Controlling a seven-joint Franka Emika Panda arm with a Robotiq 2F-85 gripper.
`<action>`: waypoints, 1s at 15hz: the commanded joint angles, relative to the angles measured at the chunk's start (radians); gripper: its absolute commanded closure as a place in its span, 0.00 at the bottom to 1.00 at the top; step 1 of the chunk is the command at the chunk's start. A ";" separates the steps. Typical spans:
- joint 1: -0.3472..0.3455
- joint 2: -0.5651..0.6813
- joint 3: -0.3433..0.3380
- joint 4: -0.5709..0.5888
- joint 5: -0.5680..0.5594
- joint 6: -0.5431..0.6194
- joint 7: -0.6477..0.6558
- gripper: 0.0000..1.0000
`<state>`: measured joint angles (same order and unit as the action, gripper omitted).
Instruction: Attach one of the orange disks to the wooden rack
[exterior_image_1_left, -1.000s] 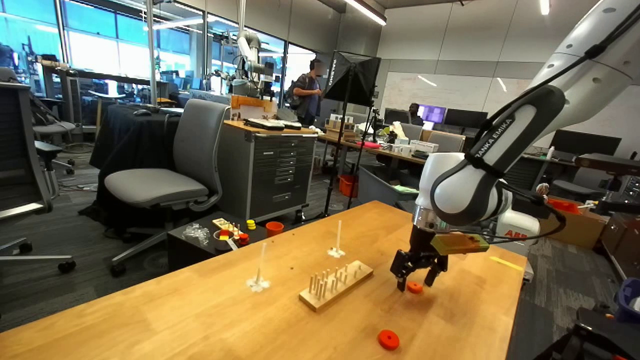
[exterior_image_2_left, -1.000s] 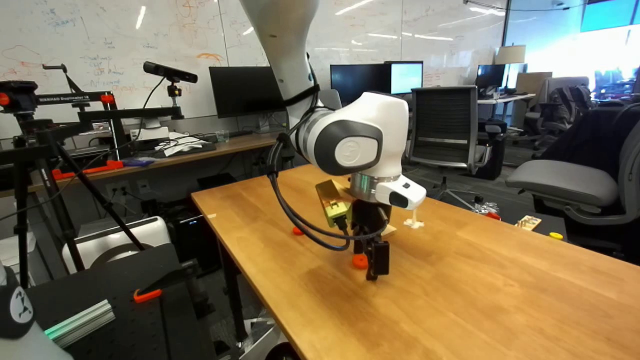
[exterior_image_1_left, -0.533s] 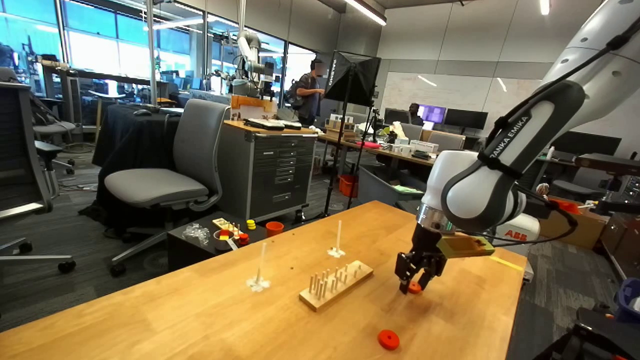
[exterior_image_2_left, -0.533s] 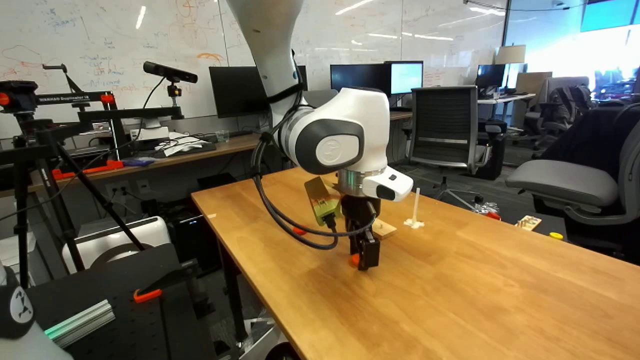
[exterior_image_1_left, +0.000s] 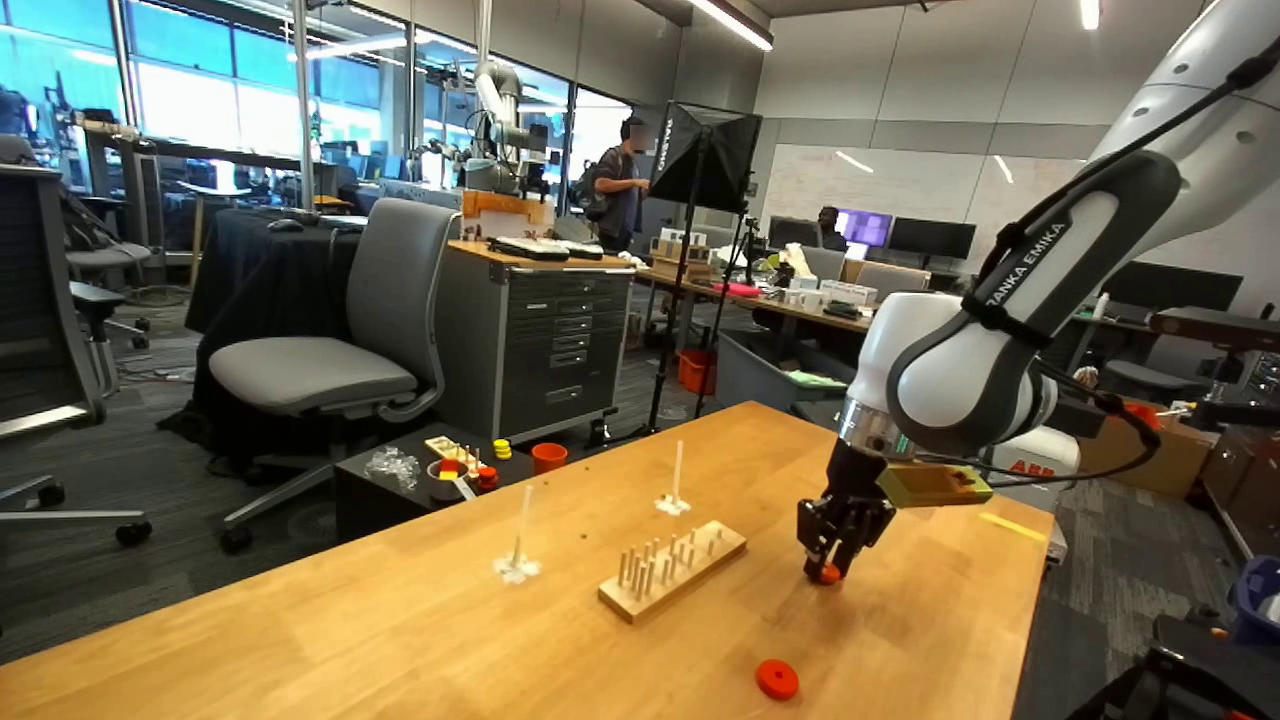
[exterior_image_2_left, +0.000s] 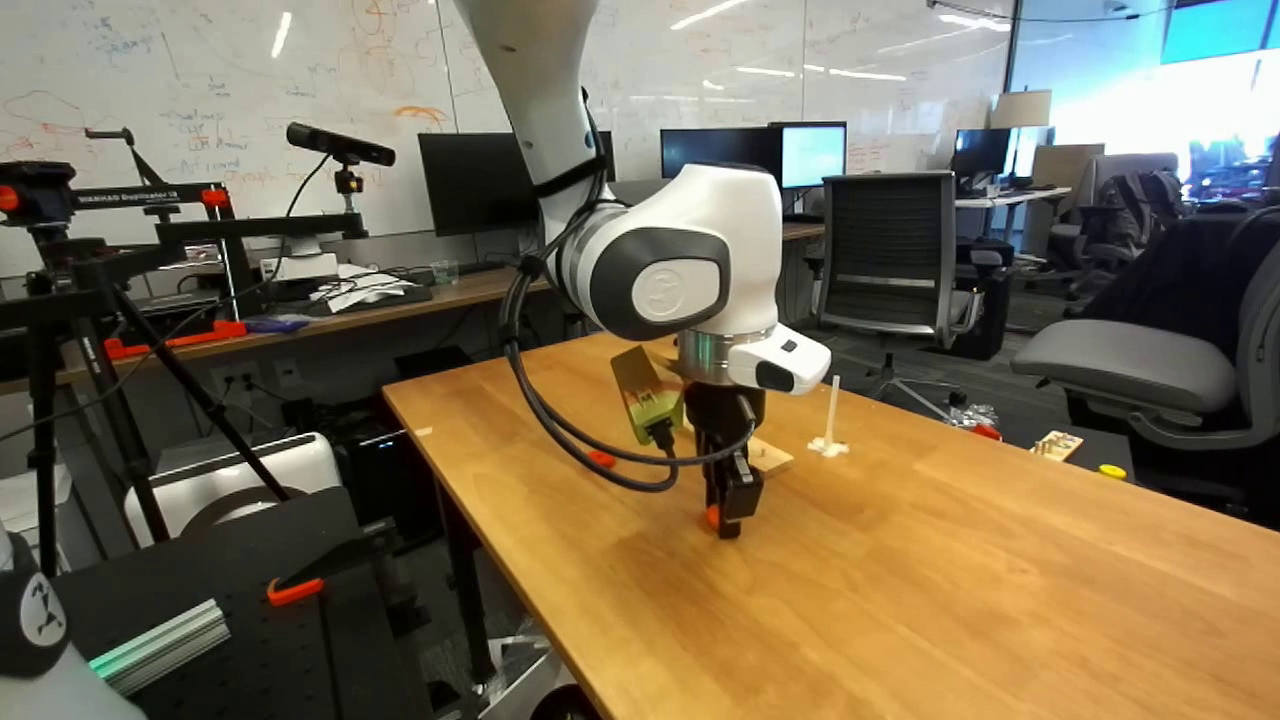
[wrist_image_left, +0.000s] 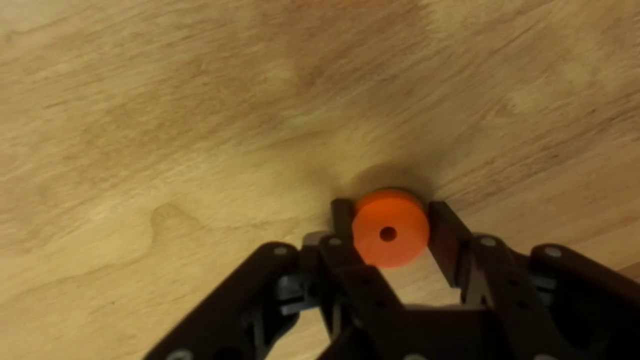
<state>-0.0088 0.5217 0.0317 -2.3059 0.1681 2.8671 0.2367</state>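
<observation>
An orange disk (wrist_image_left: 395, 218) is held at its rim by a robot gripper (exterior_image_1_left: 826, 572), its center hole (wrist_image_left: 388, 233) facing the wrist view. The fingers (wrist_image_left: 343, 216) stand narrow, touching the disk at 9 and 3 o'clock in that view. Gripper and disk are low over a wooden table (exterior_image_1_left: 400, 640); whether the disk touches it cannot be told. A second orange disk (exterior_image_1_left: 768, 687) lies flat on the table toward 7 o'clock in an exterior view. At 9 o'clock from the held disk, apart from it, sits a wooden rack (exterior_image_1_left: 675, 582) lined with upright pegs (exterior_image_1_left: 622, 568). A pale rod (exterior_image_1_left: 678, 468) stands at 12 o'clock from the rack, another pale rod (exterior_image_1_left: 523, 520) just past 9. The white arm (exterior_image_1_left: 935, 380) slants down from 1 o'clock. Farther off, between 9 and 10 o'clock, a low black table (exterior_image_1_left: 385, 515) carries a pegged board (exterior_image_1_left: 440, 449) and yellow disks (exterior_image_1_left: 502, 449). A person (exterior_image_1_left: 622, 192) with a backpack (exterior_image_1_left: 591, 192) stands toward 11 o'clock near a black softbox (exterior_image_1_left: 700, 165).
</observation>
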 joint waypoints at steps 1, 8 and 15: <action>-0.002 -0.039 0.001 0.005 0.025 -0.054 -0.004 0.82; 0.062 -0.101 -0.011 0.056 0.017 -0.171 0.086 0.82; 0.181 -0.078 -0.039 0.203 -0.016 -0.289 0.294 0.82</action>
<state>0.1195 0.4338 0.0244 -2.1754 0.1679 2.6472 0.4423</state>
